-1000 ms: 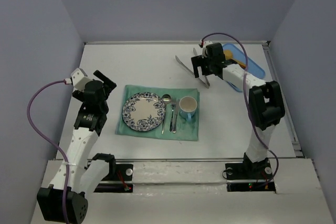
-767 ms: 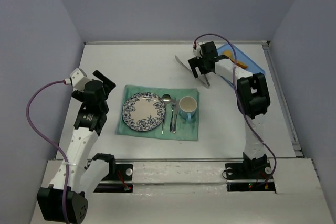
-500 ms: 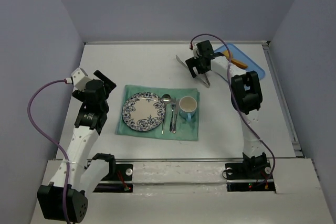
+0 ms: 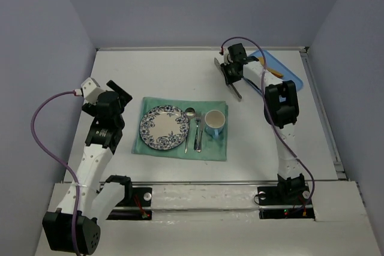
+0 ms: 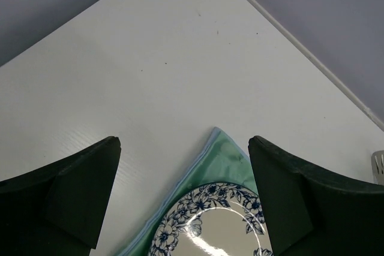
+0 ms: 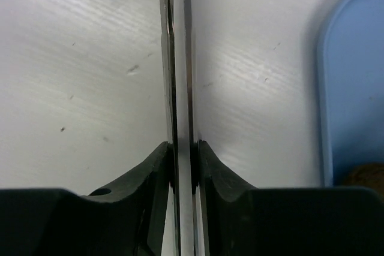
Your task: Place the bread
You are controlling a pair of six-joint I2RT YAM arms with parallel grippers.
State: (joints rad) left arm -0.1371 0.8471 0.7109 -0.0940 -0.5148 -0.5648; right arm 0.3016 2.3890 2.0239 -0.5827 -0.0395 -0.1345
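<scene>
The bread [image 4: 274, 72] shows as an orange-brown bit in the blue tray [image 4: 288, 70] at the back right; a brown corner of the bread [image 6: 367, 176] also peeks into the right wrist view. Metal tongs [image 4: 235, 87] lie on the table just left of the tray. My right gripper [image 4: 231, 71] is shut on the tongs [image 6: 180, 58], squeezing both arms together between its pads [image 6: 183, 166]. Over at the left, my left gripper [image 4: 120, 93] hangs open and holds nothing, above the far left corner of the placemat [image 5: 225, 154].
A green placemat [image 4: 150, 109] in the middle carries a blue floral plate [image 4: 164, 127], a spoon [image 4: 189, 118], a fork [image 4: 198, 130] and a blue cup [image 4: 215, 123]. Walls close in the table at the back and sides.
The right gripper has shut on the tongs, pressing their spread arms together. The right arm's elbow swung back towards the tray. The left arm has not moved.
</scene>
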